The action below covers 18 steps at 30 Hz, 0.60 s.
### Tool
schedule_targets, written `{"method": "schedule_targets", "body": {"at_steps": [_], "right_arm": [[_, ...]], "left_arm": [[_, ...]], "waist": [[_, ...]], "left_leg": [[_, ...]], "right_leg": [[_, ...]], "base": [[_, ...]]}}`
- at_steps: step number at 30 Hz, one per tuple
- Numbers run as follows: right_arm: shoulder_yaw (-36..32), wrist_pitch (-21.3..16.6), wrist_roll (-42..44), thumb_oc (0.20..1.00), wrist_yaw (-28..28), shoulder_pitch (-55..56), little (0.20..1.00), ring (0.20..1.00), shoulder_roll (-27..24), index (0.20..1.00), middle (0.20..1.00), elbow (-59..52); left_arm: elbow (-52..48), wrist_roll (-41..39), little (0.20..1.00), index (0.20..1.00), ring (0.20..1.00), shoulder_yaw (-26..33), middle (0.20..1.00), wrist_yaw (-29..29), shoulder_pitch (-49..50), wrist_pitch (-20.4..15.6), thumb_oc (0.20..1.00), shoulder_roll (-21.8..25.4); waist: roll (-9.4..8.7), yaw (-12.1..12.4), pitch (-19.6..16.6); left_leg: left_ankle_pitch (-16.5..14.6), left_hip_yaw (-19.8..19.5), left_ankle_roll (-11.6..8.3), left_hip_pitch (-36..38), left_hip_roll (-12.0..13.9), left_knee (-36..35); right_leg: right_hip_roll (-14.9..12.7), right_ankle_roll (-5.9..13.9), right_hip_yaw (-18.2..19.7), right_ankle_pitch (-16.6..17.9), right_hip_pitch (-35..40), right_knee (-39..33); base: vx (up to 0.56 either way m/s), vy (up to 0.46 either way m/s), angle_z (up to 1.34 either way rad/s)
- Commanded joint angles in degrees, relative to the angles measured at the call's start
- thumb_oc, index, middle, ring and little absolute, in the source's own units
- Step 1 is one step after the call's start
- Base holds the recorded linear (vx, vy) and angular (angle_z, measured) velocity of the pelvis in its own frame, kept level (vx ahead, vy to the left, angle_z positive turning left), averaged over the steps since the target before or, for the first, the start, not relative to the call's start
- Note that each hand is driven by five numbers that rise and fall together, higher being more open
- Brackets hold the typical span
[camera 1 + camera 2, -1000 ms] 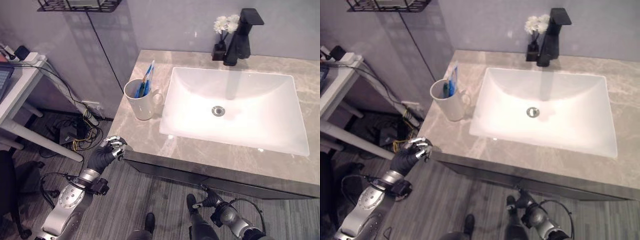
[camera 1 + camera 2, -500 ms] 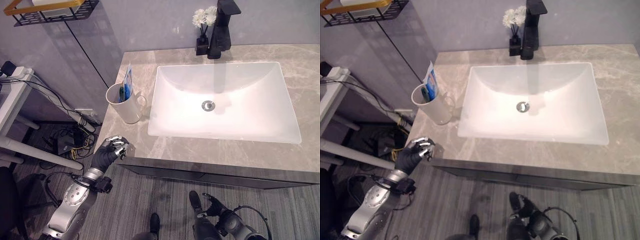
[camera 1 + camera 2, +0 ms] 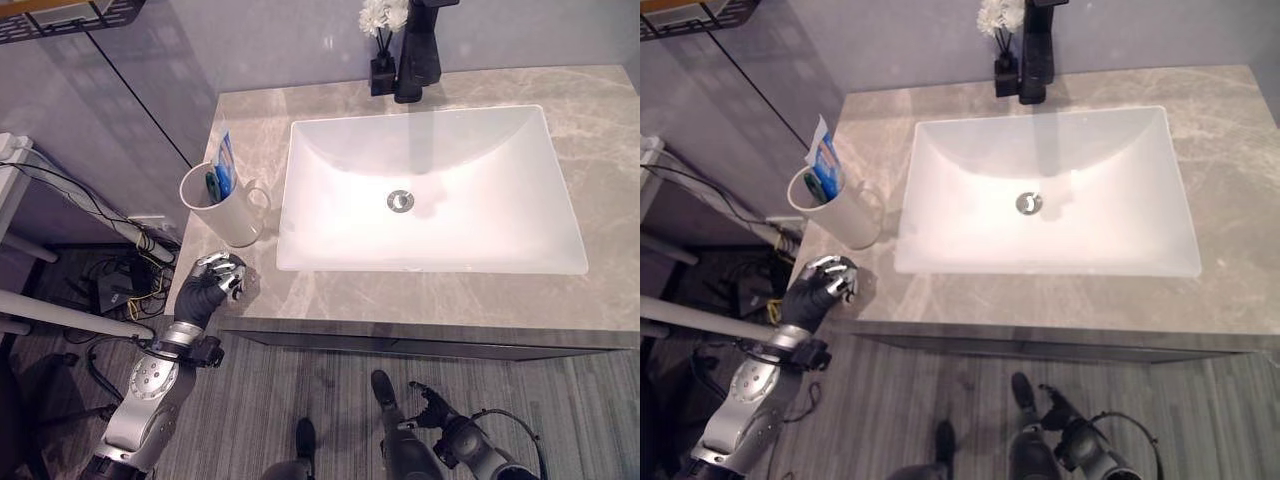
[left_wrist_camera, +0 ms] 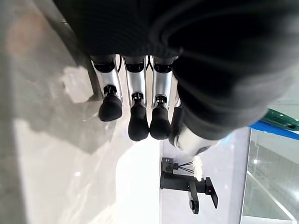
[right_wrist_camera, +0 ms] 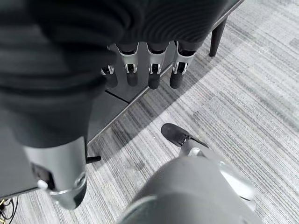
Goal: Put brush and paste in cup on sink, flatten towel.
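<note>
A white handled cup [image 3: 228,214] stands on the grey stone counter [image 3: 330,300], left of the basin. A blue toothpaste tube [image 3: 226,166] and a toothbrush [image 3: 212,184] stick up out of it. My left hand [image 3: 208,286] hovers over the counter's front left corner, just in front of the cup, with loosely bent fingers [image 4: 136,122] that hold nothing. My right hand [image 3: 436,406] hangs low over the floor in front of the cabinet, its fingers [image 5: 154,74] relaxed and empty.
A white rectangular basin [image 3: 430,150] fills the middle of the counter. A black faucet [image 3: 420,50] and a small vase of white flowers [image 3: 378,22] stand behind it. A wire shelf [image 3: 60,14] hangs on the wall at upper left. Cables [image 3: 130,290] lie on the floor to the left.
The camera has shifted, so the whole scene sits further left. My left hand has moved from beside the counter's edge to over its corner, closer to the cup.
</note>
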Motion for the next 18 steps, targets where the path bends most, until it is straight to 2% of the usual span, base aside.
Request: {"method": "schedule_targets", "body": {"at_steps": [1, 10, 18], "right_arm": [[0.56, -0.1, 1.56, 1.0, -1.5, -0.14, 1.0, 1.0, 0.99, 1.0, 1.0, -0.69], [0.14, 0.3, 2.3, 1.0, -1.85, -0.82, 1.0, 1.0, 1.78, 1.0, 1.0, -0.22], [0.83, 0.6, 1.75, 1.0, -1.81, -1.41, 1.0, 1.0, 1.38, 1.0, 1.0, -0.84]], "left_arm": [[0.78, 3.26, 0.2, 0.2, 0.2, 2.27, 0.2, 2.21, -0.89, -2.18, 0.2, 0.22], [1.63, 4.67, 0.2, 0.2, 0.2, 2.8, 0.2, 5.03, -4.62, -2.48, 0.2, -1.13], [1.19, 3.9, 0.2, 0.2, 0.2, 2.8, 0.2, 6.53, -7.53, -2.49, 0.2, -0.37]], "waist": [[-3.56, -0.72, -0.6], [-4.93, -1.06, -0.65], [-5.21, -1.27, -0.54]], "left_leg": [[0.46, -0.18, -0.26, 2.87, 0.34, 2.52], [0.83, -0.07, -0.36, 2.84, 0.85, 1.99], [0.9, -0.02, -0.44, 2.72, 1.02, 1.85]], "right_leg": [[-4.52, 4.2, 1.47, -0.98, -0.46, -0.06], [-4.27, 4.19, 1.67, -0.77, -1.38, -0.06], [-4.09, 4.15, 1.99, -0.65, -2.02, -0.06]], "base": [[0.0, 0.0, 0.0], [0.0, 0.0, 0.0], [0.0, 0.004, -0.02]]}}
